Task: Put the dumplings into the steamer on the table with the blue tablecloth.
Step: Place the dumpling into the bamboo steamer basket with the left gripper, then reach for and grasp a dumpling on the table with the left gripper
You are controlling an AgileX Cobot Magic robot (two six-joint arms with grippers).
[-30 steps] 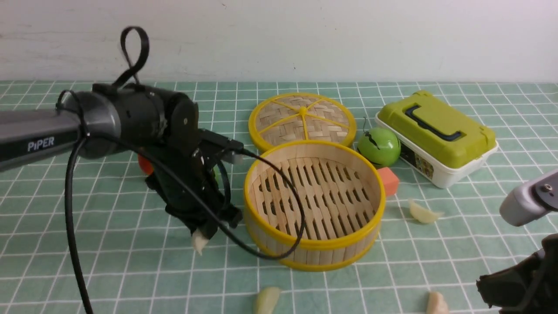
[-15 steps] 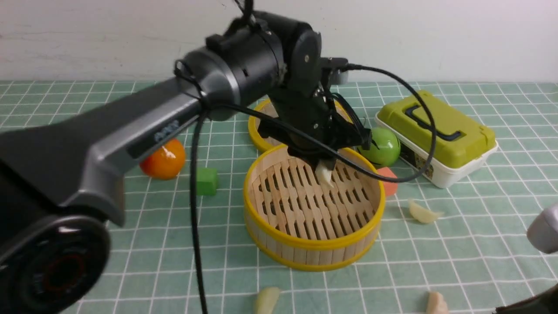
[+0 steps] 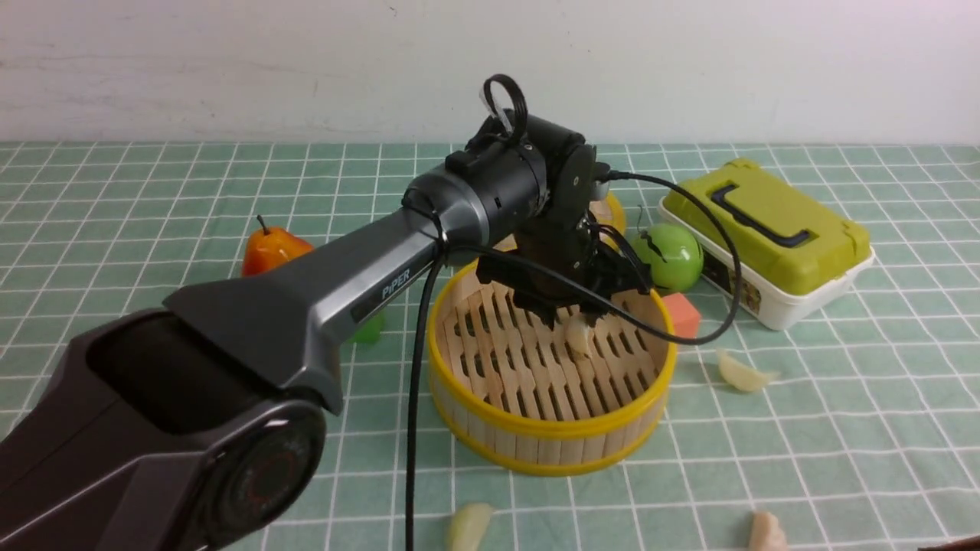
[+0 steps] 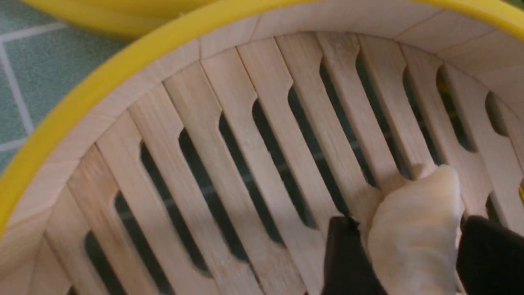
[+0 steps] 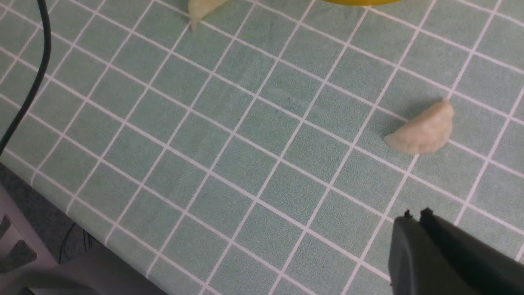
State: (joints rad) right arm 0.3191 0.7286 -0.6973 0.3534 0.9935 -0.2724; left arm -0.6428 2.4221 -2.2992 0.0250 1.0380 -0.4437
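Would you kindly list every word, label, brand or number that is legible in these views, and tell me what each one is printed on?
"PIPER": white letters on the grey link of the left arm, seen in the front view.
Printed label on the white side of the green-lidded box: too small to read.
Both wrist views: no text at all.

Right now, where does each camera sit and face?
Front view: between the arms, facing forward over the table to the steamer; left arm shows.
Left wrist view: on the left wrist, looking into the steamer; left gripper straddles a dumpling.
Right wrist view: on the right wrist, looking down at the table and a loose dumpling; shut right gripper shows.
Shared: front and left wrist both show that dumpling in the steamer.
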